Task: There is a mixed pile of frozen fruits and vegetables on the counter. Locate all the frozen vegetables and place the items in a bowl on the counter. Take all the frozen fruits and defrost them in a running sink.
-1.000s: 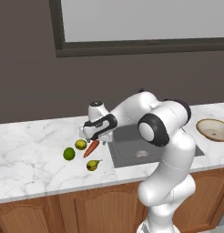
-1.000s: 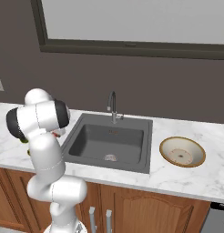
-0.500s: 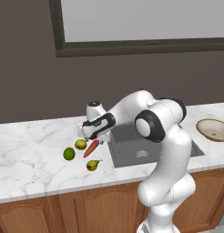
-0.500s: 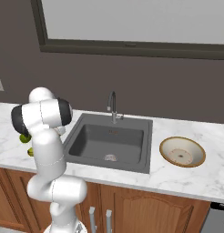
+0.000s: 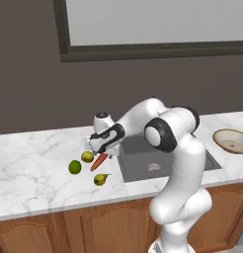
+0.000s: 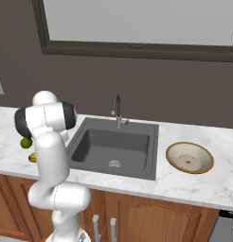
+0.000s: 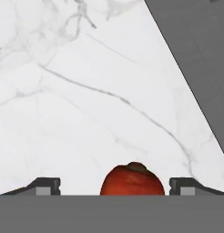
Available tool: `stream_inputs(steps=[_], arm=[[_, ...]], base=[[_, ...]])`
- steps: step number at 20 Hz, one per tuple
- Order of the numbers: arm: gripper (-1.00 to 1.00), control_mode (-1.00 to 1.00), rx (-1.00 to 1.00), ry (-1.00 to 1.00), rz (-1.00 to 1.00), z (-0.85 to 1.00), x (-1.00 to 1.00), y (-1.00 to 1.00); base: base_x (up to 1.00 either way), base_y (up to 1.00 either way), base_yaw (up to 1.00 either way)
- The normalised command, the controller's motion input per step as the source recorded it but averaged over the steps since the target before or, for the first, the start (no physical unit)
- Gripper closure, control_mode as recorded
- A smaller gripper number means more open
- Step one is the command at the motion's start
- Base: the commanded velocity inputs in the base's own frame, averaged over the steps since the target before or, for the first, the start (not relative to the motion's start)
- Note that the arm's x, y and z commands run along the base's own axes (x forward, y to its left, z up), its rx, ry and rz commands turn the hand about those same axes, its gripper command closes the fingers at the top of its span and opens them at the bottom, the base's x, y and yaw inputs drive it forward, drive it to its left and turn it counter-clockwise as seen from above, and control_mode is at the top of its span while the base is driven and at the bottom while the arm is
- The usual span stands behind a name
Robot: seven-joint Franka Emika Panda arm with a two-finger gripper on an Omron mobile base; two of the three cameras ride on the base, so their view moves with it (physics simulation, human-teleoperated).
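My gripper (image 5: 102,154) points down at the counter (image 5: 34,158) just left of the sink (image 5: 143,165), open, its fingers standing either side of the orange carrot (image 5: 99,161). In the hand view the carrot's thick end (image 7: 132,179) sits between the two fingertips (image 7: 43,185) with a gap on each side. A dull yellow-green ball (image 5: 87,156) lies right beside the carrot, the bright green ball (image 5: 74,167) further left, and the small pear (image 5: 100,179) towards the front edge. The wooden-rimmed bowl (image 5: 234,141) stands right of the sink.
From the right base view my own arm covers most of the pile; a green ball (image 6: 26,142) and the pear (image 6: 32,158) peek out beside it. The curved faucet (image 6: 117,111) rises behind the sink (image 6: 116,146), with the bowl (image 6: 189,157) to its right. A dark wall backs the counter.
The hand has sunk a little lower over the carrot. The produce has not moved.
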Motion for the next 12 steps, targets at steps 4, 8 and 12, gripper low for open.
stream_inputs(steps=[4, 8, 12], arm=[[1.0, -1.0, 0.01, 0.0, -0.01, -0.19, 0.0, 0.0], [1.0, -1.0, 0.02, 0.0, -0.01, -0.18, 0.0, 0.0], [1.0, -1.0, 0.01, 0.0, -0.02, -0.16, 0.0, 0.0]], base=[[0.0, 0.0, 0.0], [0.0, 0.0, 0.0], [0.0, 0.0, 0.0]])
